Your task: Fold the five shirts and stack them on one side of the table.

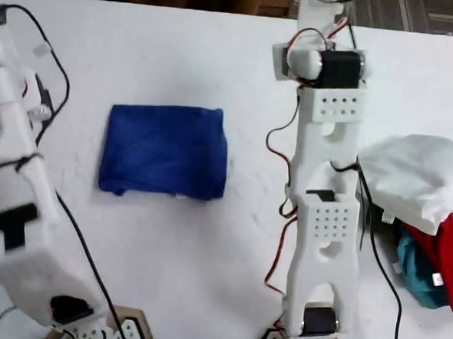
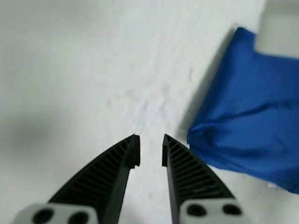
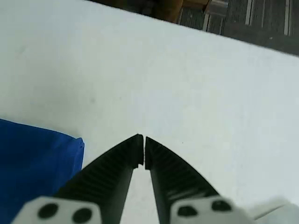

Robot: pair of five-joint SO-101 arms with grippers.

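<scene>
The folded blue shirt is laid flat on the table, left of centre in the high view, with its long axis running left to right. At the right edge of that view a white shirt is heaped on red and teal shirts. In the wrist views the fingers are shown: the left gripper is slightly parted beside the shirt's corner, and the right gripper is closed on nothing.

Both arms are chunky white plastic with hole grids, black servos, red-and-black wiring, and ribbed black tool fingers.
</scene>
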